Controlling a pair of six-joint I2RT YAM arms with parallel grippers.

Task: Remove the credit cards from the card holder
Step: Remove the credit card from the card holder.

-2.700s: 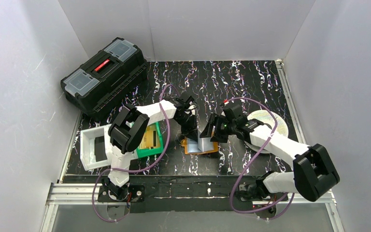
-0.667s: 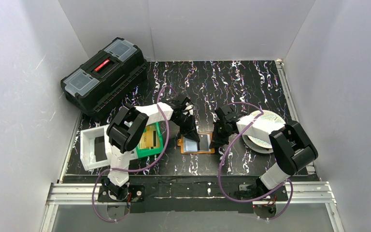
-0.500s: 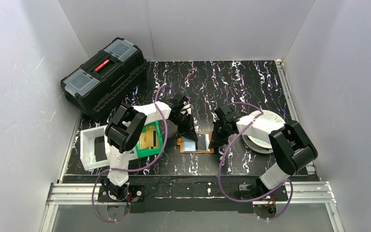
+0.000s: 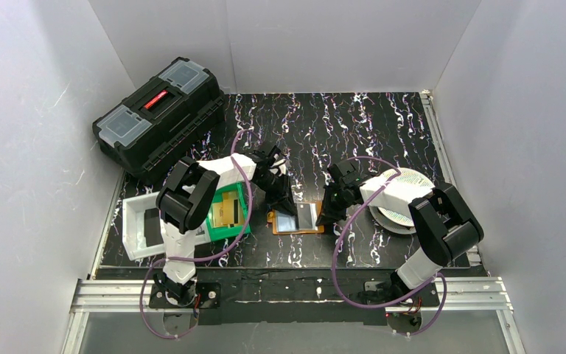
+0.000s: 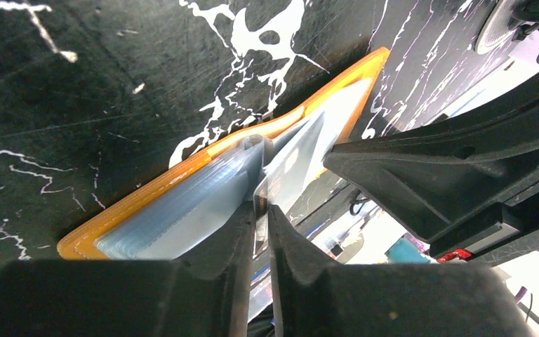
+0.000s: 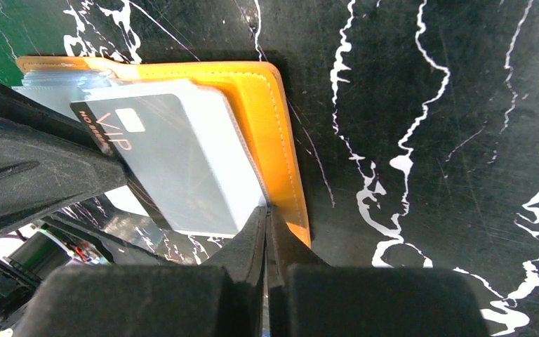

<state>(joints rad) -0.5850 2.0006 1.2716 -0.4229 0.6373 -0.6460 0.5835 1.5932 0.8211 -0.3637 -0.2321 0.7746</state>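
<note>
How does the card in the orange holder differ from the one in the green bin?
The dark card is grey-black with VIP lettering; the gold card is yellow. The dark card sits in the card holder; the gold card lies in the green bin. Both are flat rectangles.

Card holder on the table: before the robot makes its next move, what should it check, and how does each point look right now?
1. Card holder lies open and flat: ok.
2. Black VIP card sits in a clear pocket, ready to pull: ok.
3. Right gripper is shut, tips at the holder's orange edge to steady it: ok.
4. Left gripper is slightly open at a thin clear sleeve; whether a card is between its fingers: cannot tell.
5. Green bin holding gold cards is close beside the left arm for a drop-off: ok.
</note>
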